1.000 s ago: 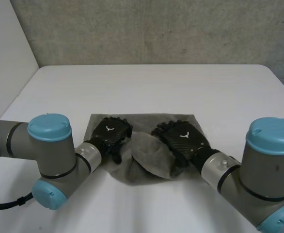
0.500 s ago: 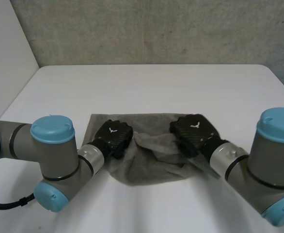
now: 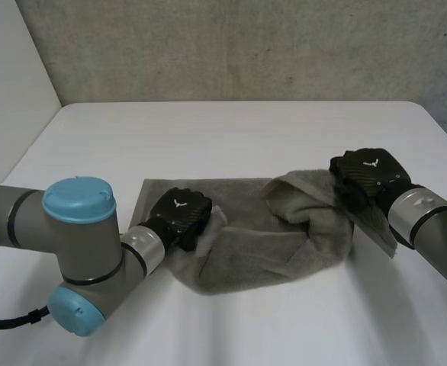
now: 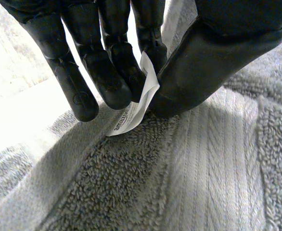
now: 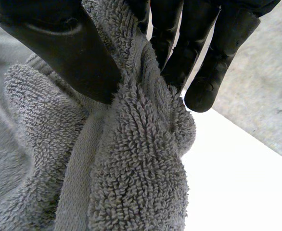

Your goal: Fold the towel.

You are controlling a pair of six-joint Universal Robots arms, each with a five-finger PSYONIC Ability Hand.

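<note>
On your left, the left hand [image 3: 181, 217] lies low, knuckles up, on the left end of the towel [image 3: 269, 244]. The towel sits on the table [image 3: 231, 130] toward its near edge, about midway between the left and right edges. In the left wrist view that hand's fingers [image 4: 107, 72] are closed against the thumb [image 4: 213, 62] with the towel's white label [image 4: 136, 103] nipped between them and the terry just beneath. So you have the cloth there by its label, a thin hold that could slip free or strain the stitching if you pull hard. Moving across, the middle of the towel lies on the table in a loose, rumpled band; its far-left corner is flat and its near edge seems rolled. Treat it as soft, thick terry: light, limp, grippy rather than slippery, with nothing to break. It will likely sag and bunch wherever you do not hold it, and drag on the table rather than slide cleanly. Your better holds are the corners or the hemmed edge, taken with a good bite of cloth. On your right, the right hand [image 3: 368, 177] is raised above the table toward the right edge, knuckles up, with the towel's right end lifted and draped from it. In the right wrist view its thumb [image 5: 69, 53] and fingers [image 5: 218, 53] are clamped on a thick gathered bunch of towel, which hangs below them in folds.
</note>
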